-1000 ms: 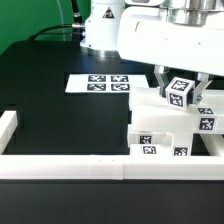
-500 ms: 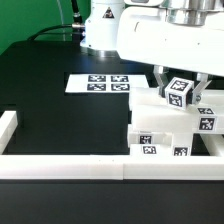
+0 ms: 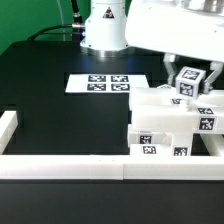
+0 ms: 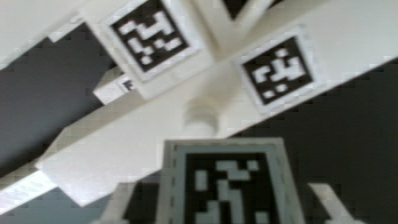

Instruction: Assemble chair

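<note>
While clamped narrowly on a tagged chair piece (image 3: 189, 79), the gripper (image 3: 190, 88) has shifted toward the exterior view's right, just above the stacked chair parts (image 3: 160, 122).

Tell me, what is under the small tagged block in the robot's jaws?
The chair's bigger white pieces, stacked beside the rail. The block covers the spot beneath, so contact cannot be seen.
</note>
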`<state>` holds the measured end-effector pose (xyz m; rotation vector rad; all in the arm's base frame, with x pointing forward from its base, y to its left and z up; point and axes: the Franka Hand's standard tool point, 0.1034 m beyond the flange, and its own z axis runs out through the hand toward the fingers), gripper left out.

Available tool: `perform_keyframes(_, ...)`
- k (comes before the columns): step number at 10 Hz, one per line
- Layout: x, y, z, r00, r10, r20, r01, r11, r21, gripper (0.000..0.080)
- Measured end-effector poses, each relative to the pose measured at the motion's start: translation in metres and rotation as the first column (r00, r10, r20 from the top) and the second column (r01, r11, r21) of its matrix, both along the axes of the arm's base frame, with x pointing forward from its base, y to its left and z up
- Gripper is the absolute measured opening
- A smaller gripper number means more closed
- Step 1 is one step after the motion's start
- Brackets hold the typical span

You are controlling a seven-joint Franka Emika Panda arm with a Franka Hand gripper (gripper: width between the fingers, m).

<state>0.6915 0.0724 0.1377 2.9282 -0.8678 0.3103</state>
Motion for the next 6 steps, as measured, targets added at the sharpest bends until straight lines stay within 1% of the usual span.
perform_keyframes(1,-0.0002,-0.0033,-0.0017,1.0,-0.004,-0.002,0.004,1.0,-0.001,0.0276)
perform_keyframes(4,-0.0004,-0.0036,-0.0025,1.0,-0.005,-0.003,0.005,1.0,-0.002,0.0276)
perform_keyframes(6,-0.0011,0.0002,0.0011,0.999,0.031,0.017,-0.03,0.999,-0.015,0.0276)
